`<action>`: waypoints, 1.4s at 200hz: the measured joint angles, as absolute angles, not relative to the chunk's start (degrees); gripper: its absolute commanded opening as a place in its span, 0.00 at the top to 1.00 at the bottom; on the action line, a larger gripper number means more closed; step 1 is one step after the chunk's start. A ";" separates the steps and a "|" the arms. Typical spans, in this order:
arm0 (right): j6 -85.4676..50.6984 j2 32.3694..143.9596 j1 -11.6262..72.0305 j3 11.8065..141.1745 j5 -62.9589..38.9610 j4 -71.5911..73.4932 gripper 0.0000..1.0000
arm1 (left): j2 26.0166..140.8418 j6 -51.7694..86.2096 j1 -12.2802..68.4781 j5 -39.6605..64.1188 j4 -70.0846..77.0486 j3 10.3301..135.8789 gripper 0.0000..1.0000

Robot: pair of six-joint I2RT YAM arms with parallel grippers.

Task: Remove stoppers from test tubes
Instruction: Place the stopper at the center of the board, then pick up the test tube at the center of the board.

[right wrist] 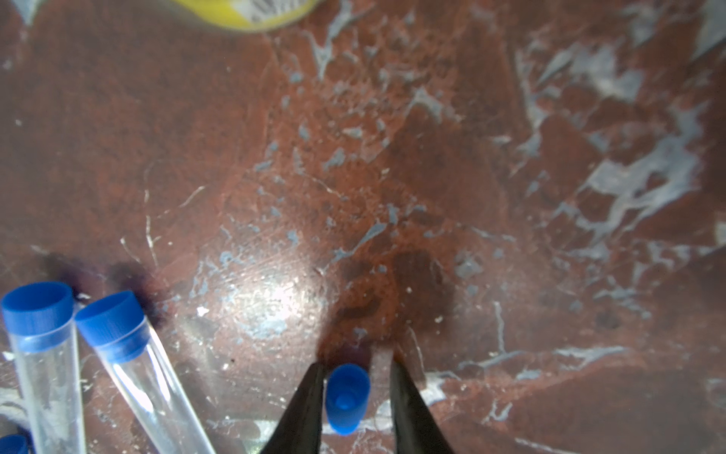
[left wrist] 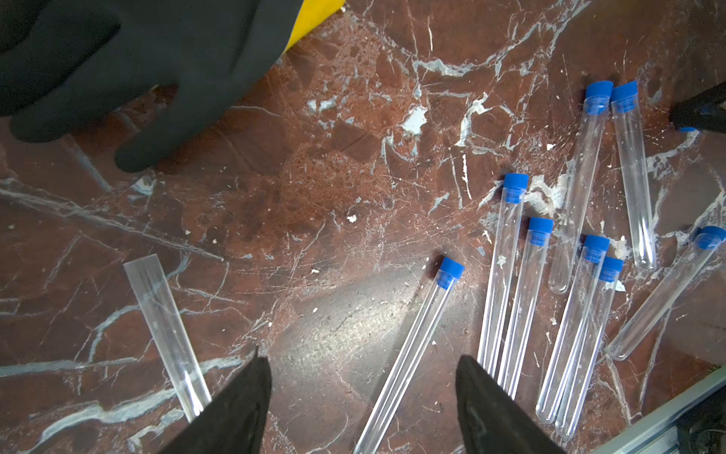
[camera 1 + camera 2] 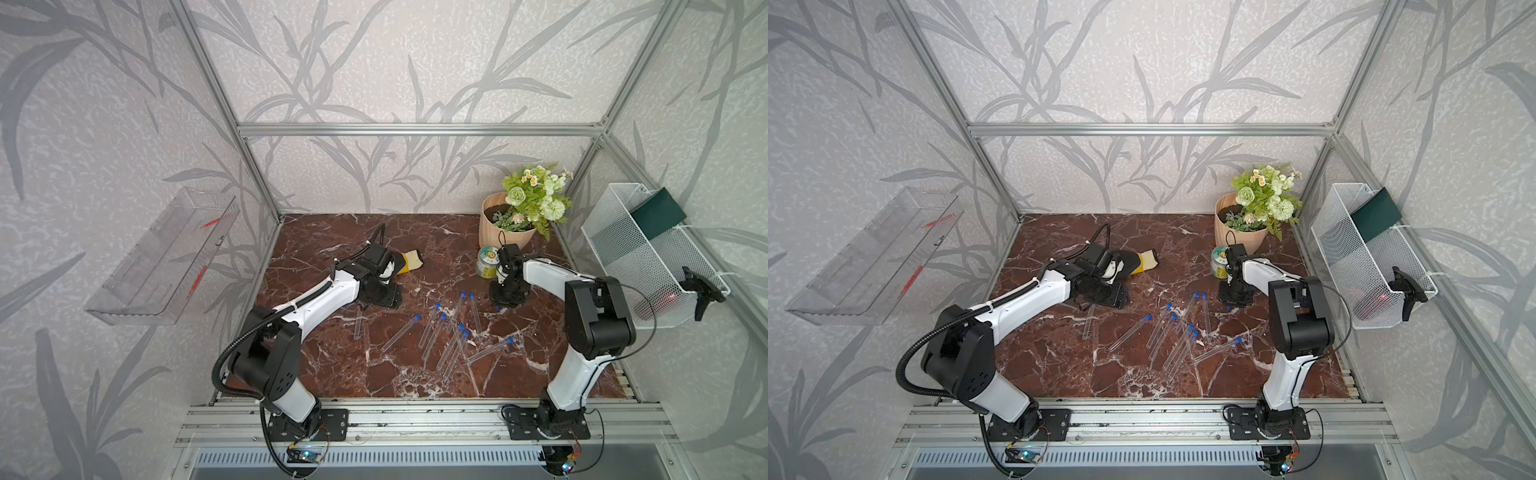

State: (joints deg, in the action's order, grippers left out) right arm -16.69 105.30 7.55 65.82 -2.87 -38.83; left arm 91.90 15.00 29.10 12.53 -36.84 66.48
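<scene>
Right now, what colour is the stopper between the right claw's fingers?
Bright blue; the stopper at the right claw shows best in the right wrist view.

**A:** Where is the left arm [image 3: 328, 295]?

**B:** It reaches forward from its base with the elbow raised. The forearm slopes down to a spot just left of the test tubes [image 3: 433, 336], near their far ends. The wrist bends so that the left gripper [image 2: 360, 355] points downward, with its fingers spread wide.

**A:** And the right arm [image 3: 548, 274]?

**B:** The lower link rises steeply, folds at the elbow, and the forearm runs out past the test tubes on their far right side. The right gripper [image 1: 355, 361] points almost straight down.

**A:** Is it clamped?

**B:** No. Its fingers are slightly parted around a loose stopper [image 1: 347, 397]. One finger is just beside it, and there is a gap at the other.
</scene>
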 measured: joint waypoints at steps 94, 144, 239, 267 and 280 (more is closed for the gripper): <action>-18.09 94.56 12.19 65.45 -4.27 -39.29 0.31 | 92.68 11.00 33.85 12.14 -43.18 67.46 0.36; -18.22 92.58 19.49 63.99 -8.16 -37.89 0.15 | 94.98 9.87 37.93 12.47 -43.27 67.44 0.36; -18.61 90.06 22.09 58.72 -17.19 -30.11 0.04 | 102.39 8.38 39.51 13.39 -41.95 67.42 0.41; -18.31 89.84 22.09 58.72 -17.69 -29.74 0.02 | 104.47 7.25 40.42 12.34 -42.24 67.92 0.45; -18.15 89.84 22.09 58.74 -17.89 -29.74 0.01 | 105.30 6.81 40.82 11.68 -42.30 68.47 0.46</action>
